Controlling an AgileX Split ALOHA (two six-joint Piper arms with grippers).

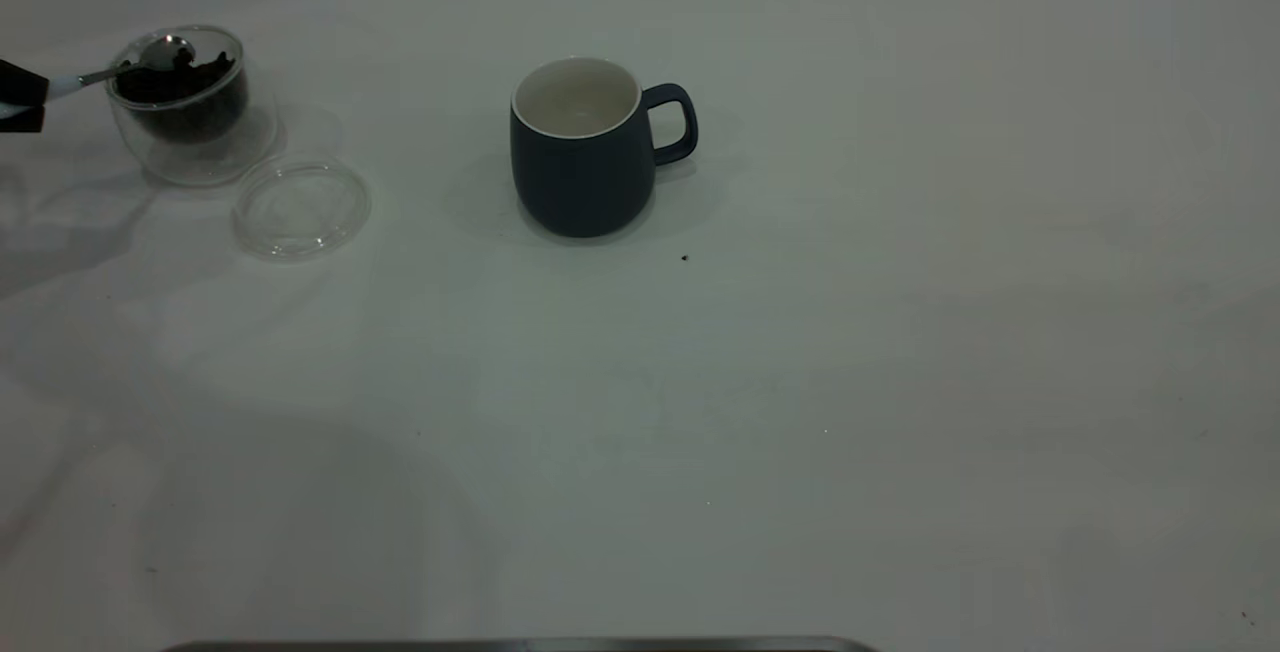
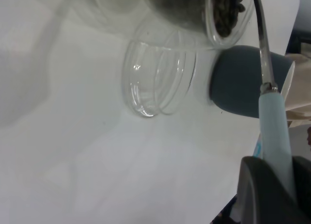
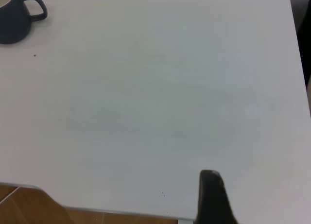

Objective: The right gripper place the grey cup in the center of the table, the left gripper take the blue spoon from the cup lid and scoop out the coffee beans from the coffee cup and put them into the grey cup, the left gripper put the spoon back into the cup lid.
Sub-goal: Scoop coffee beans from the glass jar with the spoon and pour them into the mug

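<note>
The grey cup (image 1: 580, 167) stands upright and empty near the middle of the table (image 1: 800, 382), handle to the right. It also shows in the right wrist view (image 3: 12, 20). The coffee cup (image 1: 195, 107) stands at the far left, holding coffee beans (image 1: 180, 87). My left gripper (image 1: 20, 97) at the left edge is shut on the blue spoon (image 1: 100, 75). The spoon's metal bowl is inside the coffee cup's mouth, at the beans. The cup lid (image 1: 302, 208) lies empty beside the coffee cup. In the left wrist view the spoon handle (image 2: 274, 127) runs up from the gripper (image 2: 277, 185).
My right gripper (image 3: 210, 185) is out of the exterior view and hangs over the table's near right edge, far from the grey cup. A tiny dark speck (image 1: 685, 257) lies just in front of the grey cup.
</note>
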